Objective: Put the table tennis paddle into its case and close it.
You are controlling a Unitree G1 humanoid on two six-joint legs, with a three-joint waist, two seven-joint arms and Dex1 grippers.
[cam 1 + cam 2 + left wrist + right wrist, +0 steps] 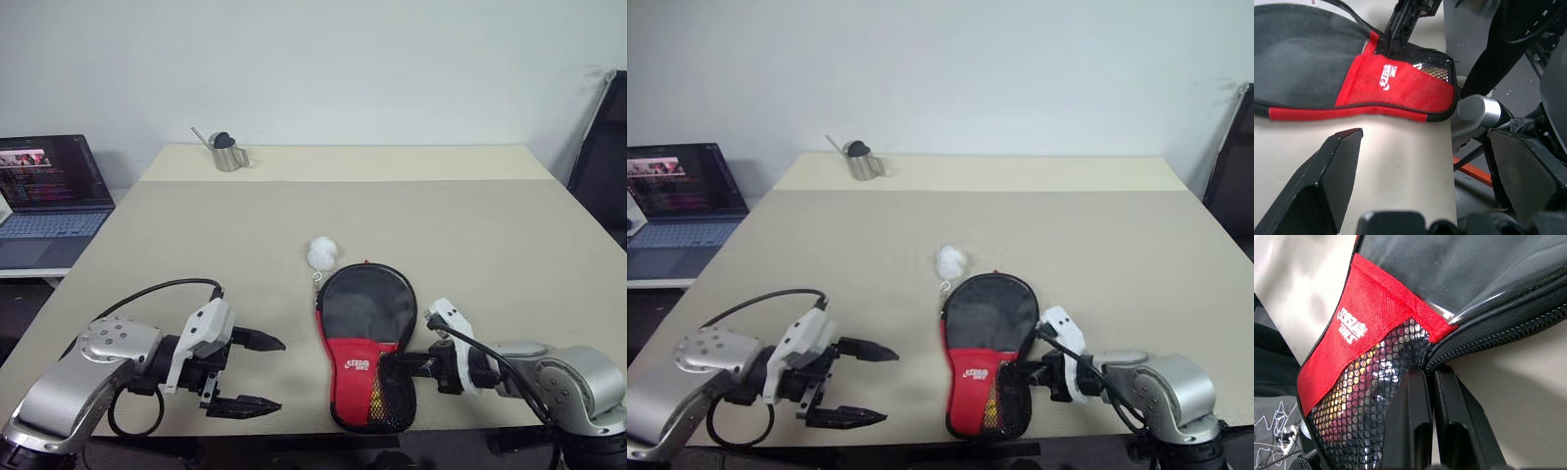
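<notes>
Left eye view — one case (364, 345), two pincers, one steel cup (227, 153).

The tabletop (470, 225) lies bare from 12 to 3 o'clock of the case (364, 343). A metal cup (228, 153) stands far off at 11; the white ball (321, 254) sits just beside the case's top

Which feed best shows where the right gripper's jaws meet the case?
Right wrist view: the right gripper, jaws shut, pinches the case at its zipper edge beside the mesh. The eye views show the whole case; the left wrist view its red panel.
</notes>
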